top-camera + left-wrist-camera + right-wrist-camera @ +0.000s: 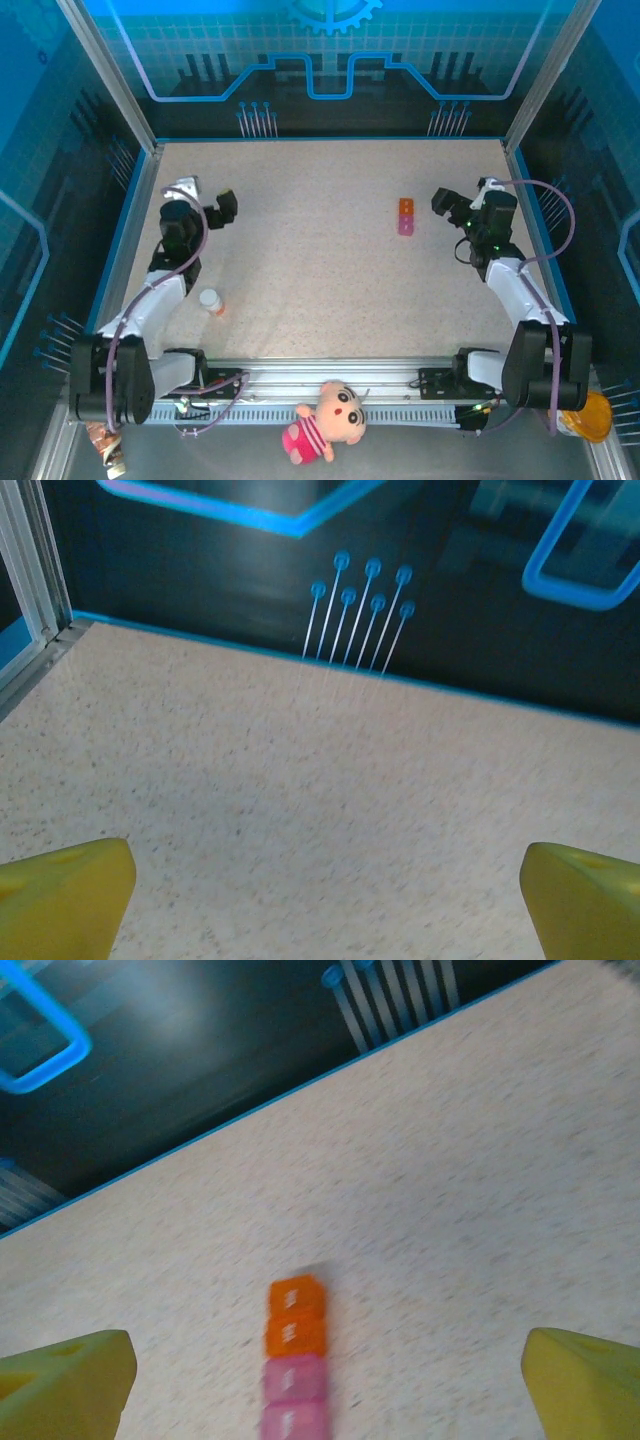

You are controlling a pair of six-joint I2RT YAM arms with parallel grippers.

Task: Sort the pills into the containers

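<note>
The containers point(406, 216) are a short strip of joined boxes, orange at the far end and pink at the near end, lying on the speckled table point(320, 260) right of centre. In the right wrist view the containers point(294, 1360) lie slightly blurred between the yellow fingertips point(70, 1375). My right gripper point(443, 203) hovers just right of the strip, open and empty. My left gripper point(228, 205) is open over bare table at the far left, its yellow fingertips point(70, 890) wide apart with nothing between them. No pills are in view.
A small white bottle with an orange end point(211, 301) lies beside the left arm. A plush doll point(325, 420) sits in front of the base rail. Blue-edged walls point(330, 140) close off the table's back and sides.
</note>
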